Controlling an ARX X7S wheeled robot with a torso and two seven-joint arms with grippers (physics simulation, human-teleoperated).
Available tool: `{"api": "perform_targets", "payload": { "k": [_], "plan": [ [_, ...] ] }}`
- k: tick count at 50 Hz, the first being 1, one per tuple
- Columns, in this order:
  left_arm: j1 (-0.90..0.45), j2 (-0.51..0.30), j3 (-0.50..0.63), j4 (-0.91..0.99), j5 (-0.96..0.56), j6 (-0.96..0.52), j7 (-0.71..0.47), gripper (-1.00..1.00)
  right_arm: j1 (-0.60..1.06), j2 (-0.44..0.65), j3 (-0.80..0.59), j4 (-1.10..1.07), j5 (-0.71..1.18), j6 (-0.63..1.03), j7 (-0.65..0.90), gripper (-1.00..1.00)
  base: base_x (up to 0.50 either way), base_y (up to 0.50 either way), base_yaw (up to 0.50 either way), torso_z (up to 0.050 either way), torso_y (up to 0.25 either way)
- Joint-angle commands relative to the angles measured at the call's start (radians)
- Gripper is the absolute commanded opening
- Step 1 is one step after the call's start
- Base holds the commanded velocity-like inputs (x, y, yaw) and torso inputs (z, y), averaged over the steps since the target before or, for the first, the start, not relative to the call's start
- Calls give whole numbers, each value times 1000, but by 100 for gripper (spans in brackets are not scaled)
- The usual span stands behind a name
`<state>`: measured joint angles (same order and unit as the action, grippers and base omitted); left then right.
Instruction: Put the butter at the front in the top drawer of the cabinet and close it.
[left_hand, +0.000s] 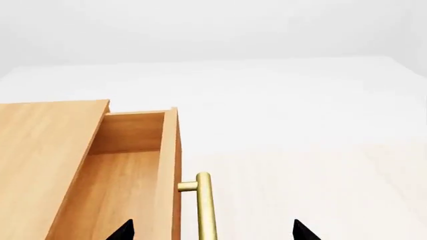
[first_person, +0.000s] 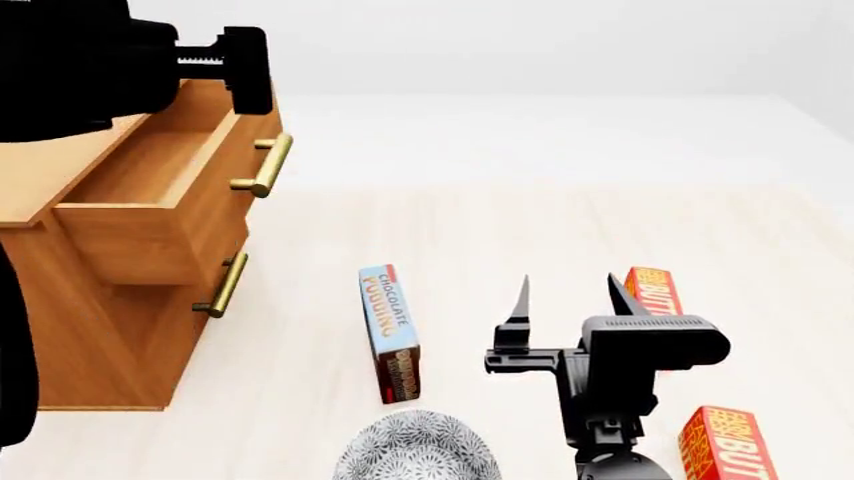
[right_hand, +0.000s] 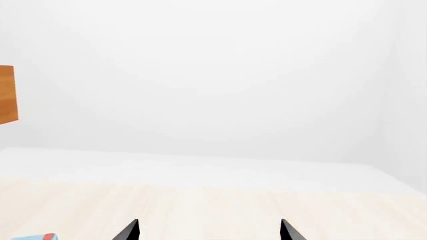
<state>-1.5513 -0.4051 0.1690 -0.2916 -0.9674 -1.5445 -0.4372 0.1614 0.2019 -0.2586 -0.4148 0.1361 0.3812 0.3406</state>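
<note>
Two look-alike butter cartons lie by the wide-open, empty right gripper: the front butter and the far carton, so it may grab the wrong one. The left gripper's fingers, also spread, straddle the open top drawer's handle.

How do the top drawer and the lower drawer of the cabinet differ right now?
The top drawer is pulled out and shows an empty inside; the lower drawer is pushed in, only its front visible. The top drawer looks shallower than the lower drawer. Both are orange-brown wood with brass bar handles.
</note>
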Motion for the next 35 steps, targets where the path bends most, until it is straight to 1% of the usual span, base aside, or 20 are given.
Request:
{"api": "perform_targets", "payload": {
  "k": [1,10,21,35],
  "plan": [
    [-81,-20,118,-169,-40,20,33,100,7,2,-5,6,5,0,7,100,0,0,0,0,0],
    [-131,-13,196,-276,-22,39,98,100,9,4,-10,11,8,0,10,100,0,0,0,0,0],
    [-168,-6,247,-365,-28,28,144,100,11,8,-14,10,14,0,15,100,0,0,0,0,0],
    [-153,-25,259,-409,-44,29,121,100,12,14,-19,11,20,-1,21,100,0,0,0,0,0]
  ]
}}
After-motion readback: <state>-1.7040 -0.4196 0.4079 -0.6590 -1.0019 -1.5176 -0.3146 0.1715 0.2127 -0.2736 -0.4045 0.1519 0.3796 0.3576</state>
